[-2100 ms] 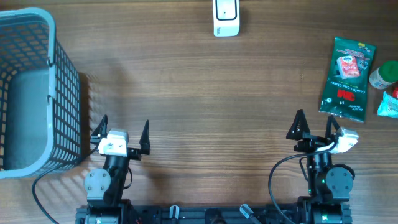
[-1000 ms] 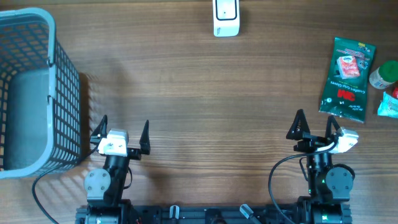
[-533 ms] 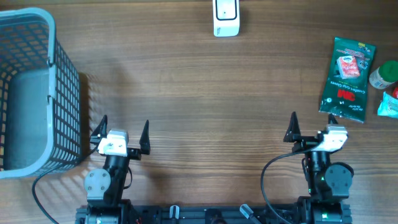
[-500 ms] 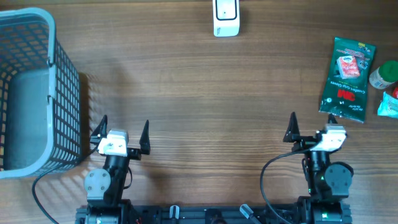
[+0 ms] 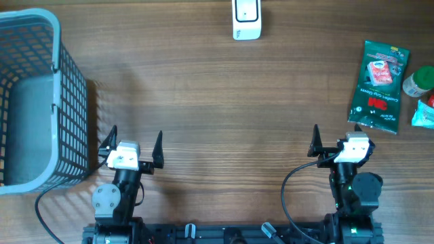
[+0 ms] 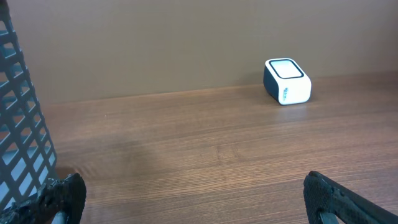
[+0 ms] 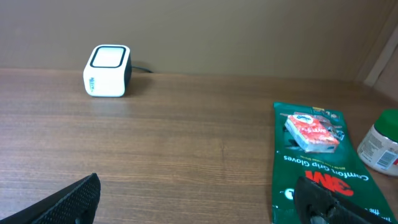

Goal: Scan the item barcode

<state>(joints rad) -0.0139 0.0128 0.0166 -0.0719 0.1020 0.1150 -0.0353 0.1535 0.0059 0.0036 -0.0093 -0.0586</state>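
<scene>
wood table [image 5: 217, 102]; glove packet [image 5: 378, 83] just beyond open right jaws, untouched

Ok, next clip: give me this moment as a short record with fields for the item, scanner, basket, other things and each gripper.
item: green glove packet flat on the table at the right edge, untouched
scanner: white barcode scanner at the far edge, centre
basket: grey mesh basket at far left
other things: green-capped bottle and blue-white pack right of the packet
left gripper: open, empty, near its base
right gripper: open, empty, short of the packet
</scene>
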